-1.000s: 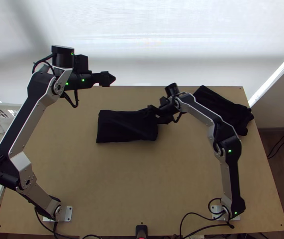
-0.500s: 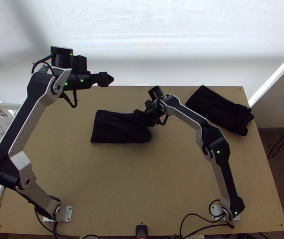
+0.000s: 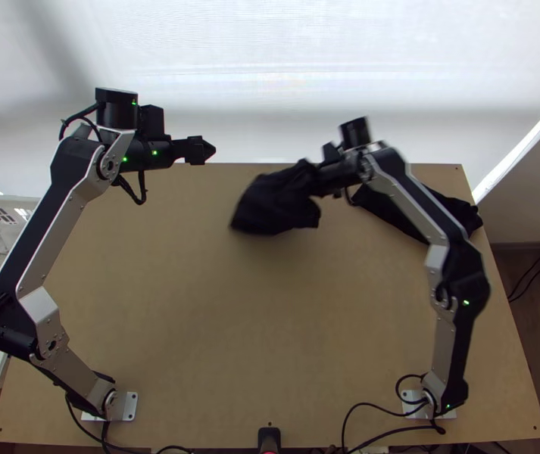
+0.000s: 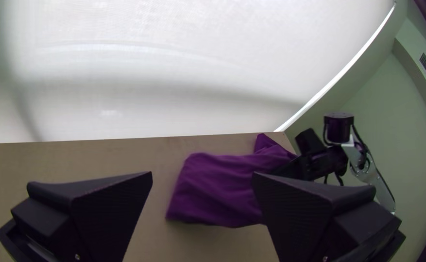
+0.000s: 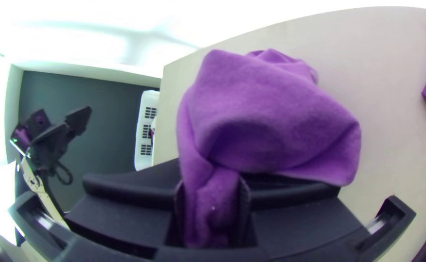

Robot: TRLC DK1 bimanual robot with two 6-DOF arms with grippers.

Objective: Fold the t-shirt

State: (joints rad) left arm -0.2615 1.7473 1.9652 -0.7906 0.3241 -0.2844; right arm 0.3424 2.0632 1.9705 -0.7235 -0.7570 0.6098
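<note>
The left gripper is wide open, its two fingers well apart with nothing between them, above the table's far left part. The right gripper is closed on a pinched, gathered part of the t-shirt, which bunches over the far middle of the table (whether it touches the wood, I can't tell). Another dark cloth lies at the table's far right. Beyond are a pale, backlit screen and, at left, a white basket of laundry.
</note>
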